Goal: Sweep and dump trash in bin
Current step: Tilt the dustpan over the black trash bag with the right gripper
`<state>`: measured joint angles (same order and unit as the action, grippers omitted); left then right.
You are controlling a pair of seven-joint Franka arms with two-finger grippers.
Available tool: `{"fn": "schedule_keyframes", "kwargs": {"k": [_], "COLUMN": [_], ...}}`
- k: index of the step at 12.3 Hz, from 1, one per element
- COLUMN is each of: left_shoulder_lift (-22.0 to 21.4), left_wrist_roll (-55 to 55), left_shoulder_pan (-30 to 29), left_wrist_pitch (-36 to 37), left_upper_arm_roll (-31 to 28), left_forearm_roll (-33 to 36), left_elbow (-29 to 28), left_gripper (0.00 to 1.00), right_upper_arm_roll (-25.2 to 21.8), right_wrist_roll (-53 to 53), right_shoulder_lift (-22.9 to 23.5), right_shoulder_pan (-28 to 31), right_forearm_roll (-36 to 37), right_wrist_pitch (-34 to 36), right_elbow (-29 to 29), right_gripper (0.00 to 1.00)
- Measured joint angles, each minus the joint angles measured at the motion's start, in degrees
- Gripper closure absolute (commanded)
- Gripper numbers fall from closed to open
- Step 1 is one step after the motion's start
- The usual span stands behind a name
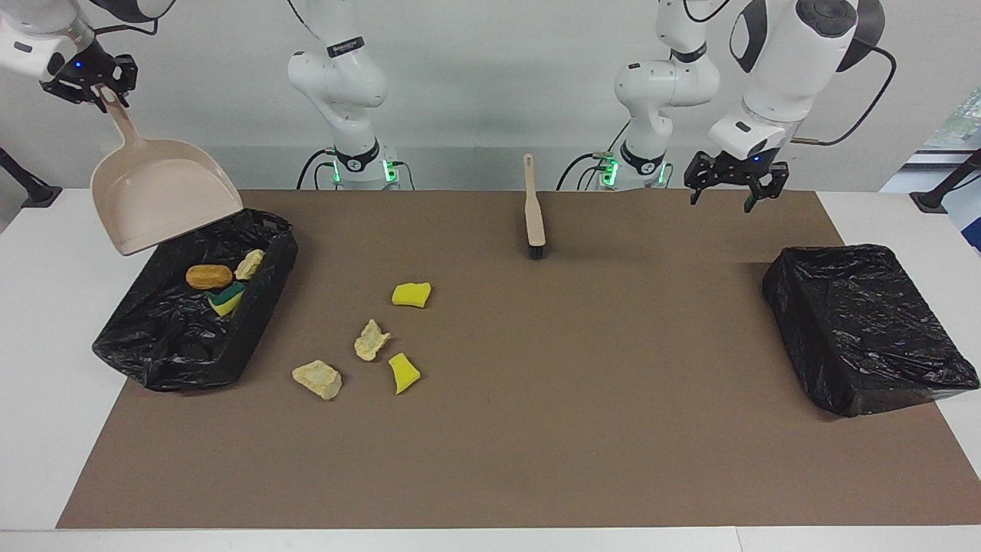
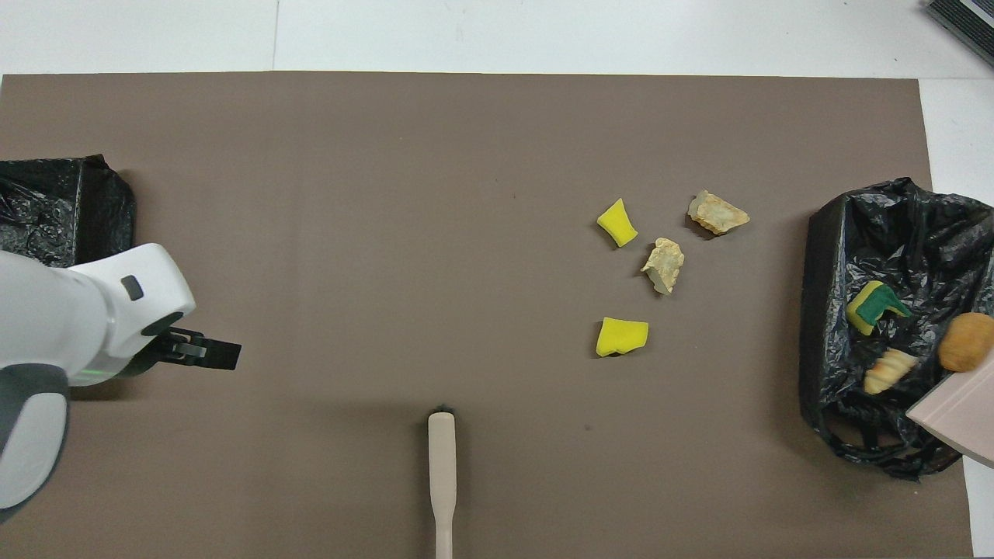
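**Dustpan tipped over bin, three scraps inside**

Nearest the robots: brush (image 1: 533,211) lying flat on the mat. Right gripper (image 1: 83,86) up high, clamped on handle of dustpan (image 1: 161,199), pan tilted over bin (image 1: 165,353) at right arm's end. In the bin: orange-brown lump (image 1: 208,276), pale chunk (image 1: 249,264), green-backed sponge (image 1: 225,298). Left gripper (image 1: 736,180) hangs over the mat w/ fingers spread, nothing in them. Farther out on the mat: four loose scraps (image 1: 372,340), well apart from bin.

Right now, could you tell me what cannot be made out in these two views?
- Dustpan, overhead view: mostly cut off by the picture's edge.
- Right gripper, overhead view: outside the picture.
- Brush, overhead view: handle end cut off at the bottom edge.
- Closed bin, both views: black plastic hides any contents.
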<state>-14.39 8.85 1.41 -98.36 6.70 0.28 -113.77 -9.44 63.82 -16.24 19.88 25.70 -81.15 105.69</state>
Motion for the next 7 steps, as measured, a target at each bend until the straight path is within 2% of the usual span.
{"fn": "schedule_keyframes", "kwargs": {"k": [2,7], "left_shoulder_lift": [0.1,2.1], "left_wrist_roll": [0.3,3.3], "left_shoulder_pan": [-0.5,-1.2], "left_wrist_pitch": [0.0,1.7], "left_upper_arm_roll": [0.0,-1.2], "left_forearm_roll": [0.0,0.0], "left_elbow": [0.7,7.1], "left_gripper": [0.00,0.00], "right_upper_arm_roll": [0.0,0.3], "right_wrist_roll": [0.0,-6.5], "right_shoulder_lift": [0.2,1.7], "right_shoulder_pan": [0.0,-0.1], "right_forearm_roll": [-0.8,-14.0], "right_wrist_pitch": [-0.1,-4.1], "right_elbow": [-0.4,-0.8], "right_gripper": [1.00,1.00]}}
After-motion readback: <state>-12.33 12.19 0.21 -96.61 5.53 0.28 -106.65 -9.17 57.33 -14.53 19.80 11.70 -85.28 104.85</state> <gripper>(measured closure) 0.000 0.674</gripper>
